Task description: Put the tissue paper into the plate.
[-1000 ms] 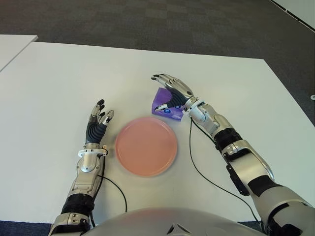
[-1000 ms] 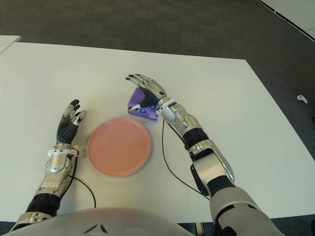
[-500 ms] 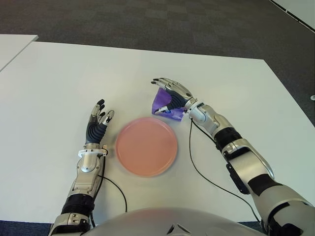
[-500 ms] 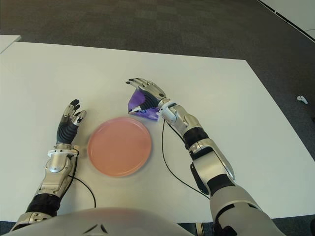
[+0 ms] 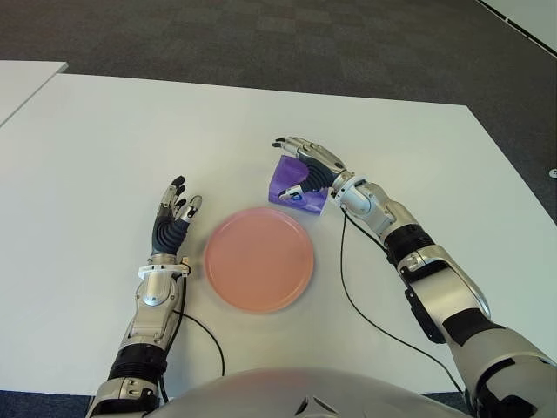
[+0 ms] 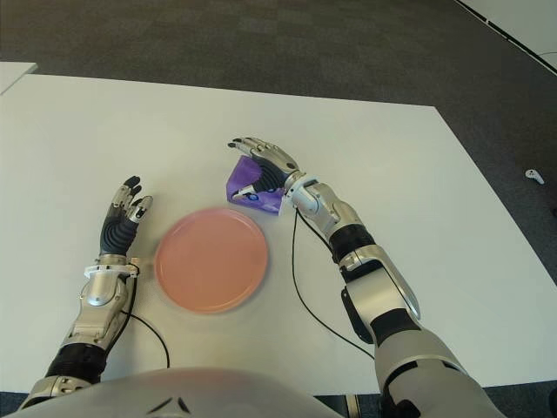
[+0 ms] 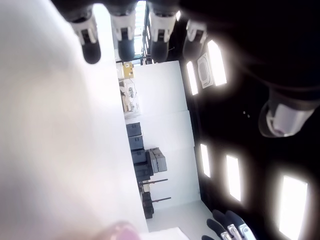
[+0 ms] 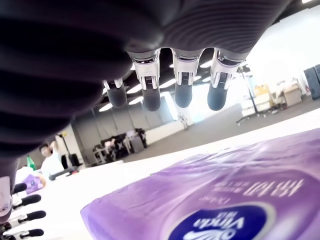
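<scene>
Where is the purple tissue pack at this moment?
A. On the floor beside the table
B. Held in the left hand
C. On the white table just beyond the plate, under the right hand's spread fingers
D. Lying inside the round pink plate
C: the purple tissue pack sits on the white table beyond the round pink plate, with the right hand arched over it, fingers apart in the right wrist view.

We've got a purple tissue paper pack (image 5: 294, 186) with a blue oval logo sitting on the white worktop (image 5: 104, 148), tilted up a bit, just beyond the plate's far right rim. The plate (image 5: 258, 259) is round, pink, lying flat with nothing in it.
</scene>
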